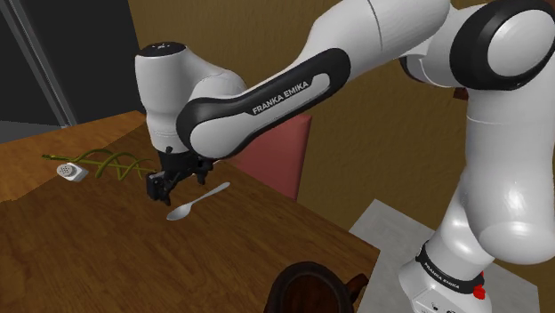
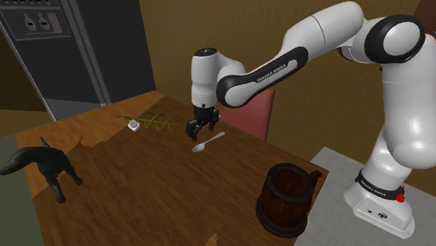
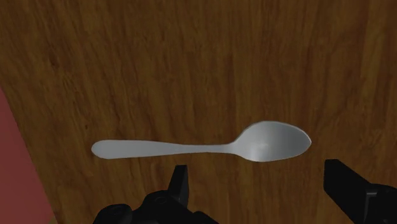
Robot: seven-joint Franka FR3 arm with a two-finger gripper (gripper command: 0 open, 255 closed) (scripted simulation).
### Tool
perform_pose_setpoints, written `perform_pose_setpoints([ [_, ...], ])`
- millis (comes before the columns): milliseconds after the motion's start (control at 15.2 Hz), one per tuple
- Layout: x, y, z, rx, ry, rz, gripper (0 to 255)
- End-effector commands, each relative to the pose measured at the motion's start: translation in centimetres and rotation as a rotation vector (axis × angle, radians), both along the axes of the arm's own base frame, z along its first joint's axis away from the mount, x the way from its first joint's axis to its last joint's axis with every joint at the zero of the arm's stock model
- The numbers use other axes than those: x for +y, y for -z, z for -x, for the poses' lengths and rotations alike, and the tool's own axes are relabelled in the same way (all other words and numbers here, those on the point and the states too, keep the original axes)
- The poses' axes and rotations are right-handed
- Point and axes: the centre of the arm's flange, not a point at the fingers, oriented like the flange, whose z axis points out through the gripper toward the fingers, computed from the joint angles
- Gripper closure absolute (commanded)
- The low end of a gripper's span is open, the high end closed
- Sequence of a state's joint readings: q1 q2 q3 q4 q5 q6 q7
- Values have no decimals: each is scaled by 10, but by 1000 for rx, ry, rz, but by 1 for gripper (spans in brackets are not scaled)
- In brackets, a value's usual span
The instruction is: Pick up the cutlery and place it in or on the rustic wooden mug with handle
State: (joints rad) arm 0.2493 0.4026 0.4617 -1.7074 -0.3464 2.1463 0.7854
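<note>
My hand (image 3: 262,191) hangs released, fingers apart, just above the grey spoon (image 3: 203,147). The spoon lies flat on the brown wooden table (image 3: 191,57), touching neither finger. The dark wooden mug (image 2: 286,199) stands upright well apart, near the table corner by my stand. The second exterior view takes in a black dog figure (image 2: 42,164) at the table's left edge, a dark cabinet (image 2: 63,49) behind it, and a reddish chair back (image 2: 260,115).

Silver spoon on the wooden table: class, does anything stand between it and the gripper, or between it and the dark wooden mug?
Nothing visible does. The open all-black two-finger gripper is right beside the silver spoon with nothing between them. Nothing lies on the brown wooden table between the spoon and the dark wooden mug with handle.
</note>
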Motion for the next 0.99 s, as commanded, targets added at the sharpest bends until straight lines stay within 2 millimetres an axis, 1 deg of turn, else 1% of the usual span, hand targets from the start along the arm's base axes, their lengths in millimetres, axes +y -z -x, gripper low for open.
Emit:
perform_pose_setpoints([
  [0,21,10,-12,-7,-4,0,0],
  [66,28,14,-16,-9,-6,-1,0],
  [528,27,50,-22,-9,-6,-1,0],
  [594,27,53,-22,-9,-6,-1,0],
  [924,27,53,-22,-9,-6,-1,0],
])
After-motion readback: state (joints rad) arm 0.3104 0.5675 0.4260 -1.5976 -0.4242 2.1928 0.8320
